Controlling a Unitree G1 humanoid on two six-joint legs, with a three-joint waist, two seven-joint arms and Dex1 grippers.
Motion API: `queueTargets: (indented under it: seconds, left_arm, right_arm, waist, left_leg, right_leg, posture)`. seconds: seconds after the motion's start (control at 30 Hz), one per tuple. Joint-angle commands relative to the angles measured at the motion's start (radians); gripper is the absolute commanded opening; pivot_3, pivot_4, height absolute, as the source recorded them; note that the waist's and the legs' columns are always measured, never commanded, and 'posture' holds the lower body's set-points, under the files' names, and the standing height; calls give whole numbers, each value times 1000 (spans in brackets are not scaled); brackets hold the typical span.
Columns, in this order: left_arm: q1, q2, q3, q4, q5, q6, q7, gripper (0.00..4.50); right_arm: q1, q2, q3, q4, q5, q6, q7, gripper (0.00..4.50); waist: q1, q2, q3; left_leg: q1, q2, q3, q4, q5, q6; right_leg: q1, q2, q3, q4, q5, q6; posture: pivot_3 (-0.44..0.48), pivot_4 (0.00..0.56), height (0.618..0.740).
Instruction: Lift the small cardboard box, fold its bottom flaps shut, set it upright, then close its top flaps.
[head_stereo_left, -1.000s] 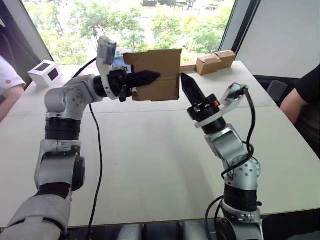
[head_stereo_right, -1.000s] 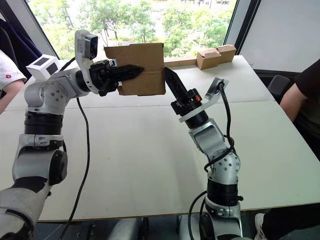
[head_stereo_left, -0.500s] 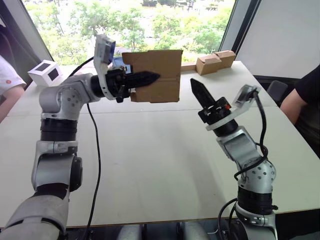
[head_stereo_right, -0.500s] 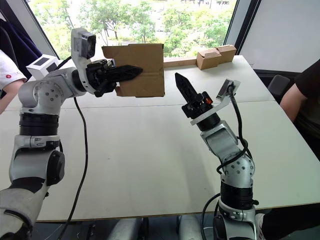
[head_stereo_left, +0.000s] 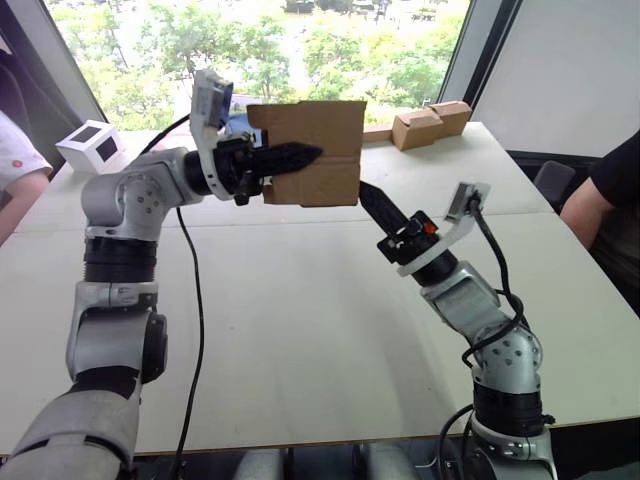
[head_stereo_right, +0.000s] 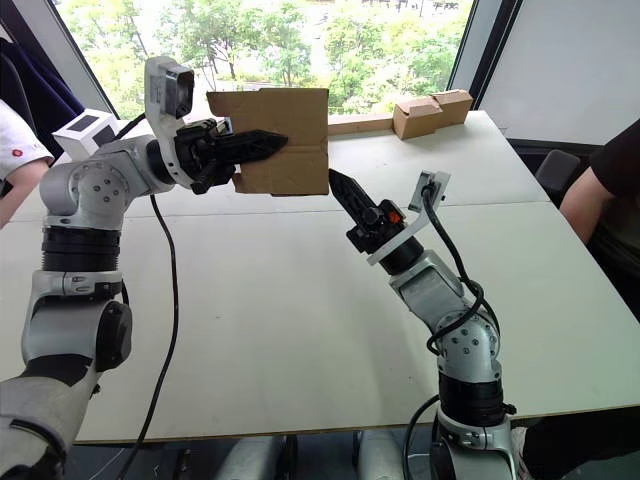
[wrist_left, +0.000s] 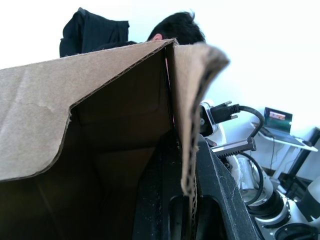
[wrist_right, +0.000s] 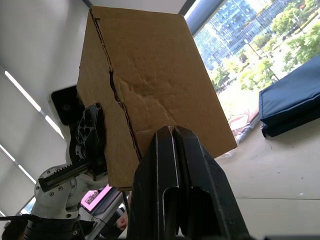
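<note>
The small cardboard box hangs in the air above the far half of the table, plain brown, its open end toward my left arm. My left gripper is shut on one side wall of the box, one black finger lying across the outside. In the left wrist view that wall runs between the fingers. My right gripper is shut with nothing in it. Its tip points up at the box's right edge, just above the lower corner. In the right wrist view the box stands close above that gripper.
A white cube box with a black panel sits at the table's far left. Tan cardboard boxes lie by the window at the far right. A person sits at the right edge, and another person's arm shows at the left.
My right gripper first drew back to the right, away from the box, and has now swung in again lower, to the box's right edge, just above the lower corner. The box stays held in place.
</note>
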Motion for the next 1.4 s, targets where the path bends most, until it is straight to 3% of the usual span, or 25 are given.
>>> queueTargets:
  seconds: [0.03, 0.1, 0.33, 0.5, 0.67, 0.77, 0.97, 1.23, 1.37, 1.4]
  left_arm:
    - [-31, 24, -30, -19, 48, -36, 4, 0]
    - [-41, 53, -90, -35, 113, -65, -10, 0]
    - [-219, 173, -451, -30, 451, -204, -165, 0]
    - [-293, 206, -691, -106, 596, -170, -337, 0]
    - [-286, 251, -869, -320, 556, 10, -352, 0]
    - [-273, 227, -917, -395, 566, 132, -347, 0]
    - [-201, 172, -962, -438, 633, 193, -222, 0]
    - [-184, 104, -969, -438, 633, 267, -144, 0]
    - [-215, 87, -942, -429, 609, 296, -141, 1131]
    - [-222, 89, -930, -429, 604, 288, -143, 1667]
  right_arm:
    - [58, -92, -65, -48, -16, 18, 15, 19]
    - [93, -168, -103, -70, -15, 38, 29, 19]
    - [275, -700, -163, -244, -144, 174, 332, 19]
    - [323, -886, -88, -346, -297, 169, 456, 19]
    - [315, -893, 37, -405, -440, 145, 458, 19]
    - [309, -854, 84, -412, -497, 136, 439, 19]
    - [281, -814, 123, -412, -566, 146, 421, 19]
    - [316, -792, 131, -336, -653, 98, 469, 19]
    - [323, -780, 140, -321, -687, 82, 486, 0]
    - [323, -775, 141, -319, -691, 81, 489, 0]
  waist:
    - [6, 0, 0]
    - [5, 0, 0]
    - [6, -1, 1]
    - [1, 0, 0]
    - [3, -1, 1]
    - [6, -1, 1]
    - [6, -1, 1]
    - [11, -1, 1]
    - [7, -1, 1]
    - [7, -1, 1]
  left_leg:
    - [0, 0, 0, 0, 0, 0]
    - [0, -1, 0, 0, 0, 0]
    - [-1, -3, 0, 1, -1, 2]
    - [2, 0, 1, 0, -2, 4]
    - [0, 0, -1, 1, -2, 4]
    - [-1, 0, -1, 2, -2, 4]
    - [0, 0, -2, 4, -2, 4]
    - [0, -1, -2, 4, -2, 4]
    - [0, -1, -2, 4, -2, 4]
    - [0, -1, -2, 4, -2, 4]
  right_leg:
    - [0, 0, 0, 0, 0, 0]
    - [1, -1, 0, -1, 0, 0]
    - [2, -1, 0, -4, -1, 1]
    - [3, 1, 0, -3, -3, 3]
    - [2, 2, 1, -3, -3, 3]
    - [2, 1, 1, -3, -3, 3]
    - [3, 1, 1, -3, -3, 3]
    - [4, 1, 1, -2, -3, 3]
    - [4, 1, 1, -2, -3, 3]
    - [4, 1, 1, -2, -3, 3]
  posture:
    - [0, 150, 737]
    - [0, 150, 737]
    - [0, 150, 737]
    - [0, 150, 737]
    - [0, 150, 737]
    - [0, 150, 737]
    - [0, 150, 737]
    - [0, 150, 737]
    - [0, 150, 737]
    - [0, 150, 737]
